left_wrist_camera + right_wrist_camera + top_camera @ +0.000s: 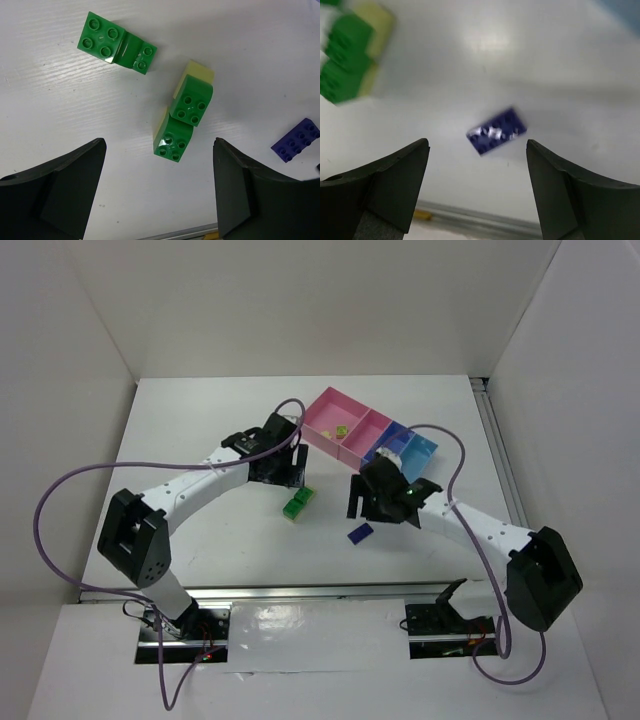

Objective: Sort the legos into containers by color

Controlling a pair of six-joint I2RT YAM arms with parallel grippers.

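Sorting partly done
Small pale bricks (341, 429) are seen in the pink plastic tray (325, 410), upper centre; green studded bricks (298, 505) and flat purple plate (360, 533) are left outside; left tool (159, 145) and right tool (477, 145) are spread, empty.

Bright green bricks (105, 40), pale yellow brick (201, 70), purple flat brick (496, 131), pink trays (322, 412), blue trays (425, 453), white table (200, 430)
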